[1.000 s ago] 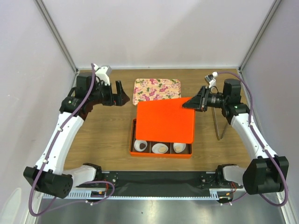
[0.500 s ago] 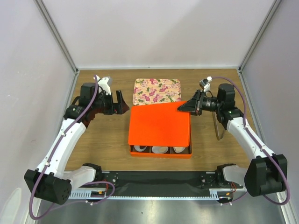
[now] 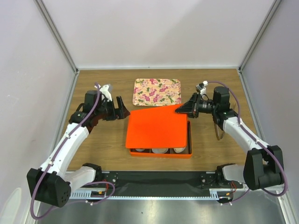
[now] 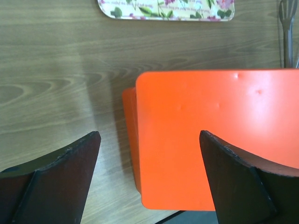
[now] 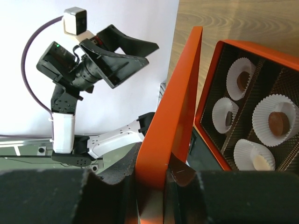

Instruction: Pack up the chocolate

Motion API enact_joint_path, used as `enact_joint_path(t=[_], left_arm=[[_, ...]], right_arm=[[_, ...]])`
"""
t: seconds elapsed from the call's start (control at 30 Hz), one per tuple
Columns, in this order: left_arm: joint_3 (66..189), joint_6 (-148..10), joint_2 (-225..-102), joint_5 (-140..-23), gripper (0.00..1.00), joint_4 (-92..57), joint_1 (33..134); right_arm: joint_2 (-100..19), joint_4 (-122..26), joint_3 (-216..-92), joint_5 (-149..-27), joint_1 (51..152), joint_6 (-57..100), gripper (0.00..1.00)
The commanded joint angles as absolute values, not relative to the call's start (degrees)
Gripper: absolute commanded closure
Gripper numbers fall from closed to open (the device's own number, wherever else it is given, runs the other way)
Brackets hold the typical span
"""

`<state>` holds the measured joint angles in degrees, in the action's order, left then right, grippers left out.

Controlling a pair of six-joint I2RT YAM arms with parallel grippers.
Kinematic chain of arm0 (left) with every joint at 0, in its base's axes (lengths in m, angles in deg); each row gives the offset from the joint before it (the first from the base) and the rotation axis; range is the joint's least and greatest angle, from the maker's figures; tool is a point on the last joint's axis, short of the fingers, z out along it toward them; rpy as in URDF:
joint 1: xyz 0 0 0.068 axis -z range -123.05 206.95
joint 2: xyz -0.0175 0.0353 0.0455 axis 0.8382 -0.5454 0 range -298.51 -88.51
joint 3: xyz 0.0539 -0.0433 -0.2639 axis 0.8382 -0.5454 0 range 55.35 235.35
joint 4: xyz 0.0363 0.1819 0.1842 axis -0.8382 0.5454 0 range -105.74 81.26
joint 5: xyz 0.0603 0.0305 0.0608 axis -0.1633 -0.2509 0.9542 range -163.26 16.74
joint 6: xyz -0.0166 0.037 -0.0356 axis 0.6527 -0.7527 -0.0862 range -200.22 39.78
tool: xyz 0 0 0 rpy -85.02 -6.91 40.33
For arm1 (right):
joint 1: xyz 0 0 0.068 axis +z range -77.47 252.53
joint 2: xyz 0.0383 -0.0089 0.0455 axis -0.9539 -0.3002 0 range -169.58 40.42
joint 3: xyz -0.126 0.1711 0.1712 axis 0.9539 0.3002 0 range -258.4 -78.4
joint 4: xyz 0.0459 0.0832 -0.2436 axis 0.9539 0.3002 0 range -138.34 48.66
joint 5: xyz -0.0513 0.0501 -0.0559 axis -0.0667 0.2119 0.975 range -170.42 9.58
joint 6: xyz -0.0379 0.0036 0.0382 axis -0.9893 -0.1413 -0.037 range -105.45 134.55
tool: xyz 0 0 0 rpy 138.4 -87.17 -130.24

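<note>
At the middle of the wooden table [image 3: 103, 140], seen from above, an orange box [image 3: 161, 155] lay with an orange lid [image 3: 158, 129] slanted over it, covering all but the strip at the 6 o'clock side. The right gripper [image 3: 183, 108] was clenched on the lid's corner at about 1 o'clock; the right wrist view showed the lid's edge [image 5: 175, 107] pinched between the two fingers of that gripper [image 5: 156, 179], with the lid raised off the box on that side.

The left gripper [image 3: 122, 108] sat at about 10 o'clock of the lid, close to its corner, released and grasping nothing. From the left wrist, its fingers [image 4: 70, 172] stood wide apart above the table, the lid [image 4: 219, 135] and a sliver of the box [image 4: 128, 121] lying below and between them.

The chocolate [image 5: 276, 122] rested inside the box [image 5: 243, 46], one dark lump to each of three white paper cups [image 5: 261, 109] set in dark compartments; a paler piece lay in the nearest cup.

A floral tray [image 3: 156, 91] lay at 12 o'clock of the box, just beyond the lid. Metal tongs [image 3: 217, 128] lay on the table at 3 o'clock, apart from the box.
</note>
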<state>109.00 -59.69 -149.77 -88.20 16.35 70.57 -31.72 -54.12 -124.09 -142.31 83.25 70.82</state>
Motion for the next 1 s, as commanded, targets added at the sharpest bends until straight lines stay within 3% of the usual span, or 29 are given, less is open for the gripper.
enact_joint_path(t=[0.0, 0.3, 0.97], left_arm=[[107.48, -57.72, -149.95, -91.53, 0.08, 12.30, 70.13], [103.17, -55.88, -152.06, -92.42, 0.14, 8.96, 70.13], [98.77, -51.66, -155.49, -94.79, 0.26, 6.32, 70.13]], right_arm=[[-33.05, -60.82, -124.37, -143.62, 83.95, 75.01, 1.00], [-38.32, -62.23, -125.07, -145.37, 83.69, 72.91, 1.00], [-45.62, -45.79, -128.41, -144.32, 79.56, 58.85, 1.00]])
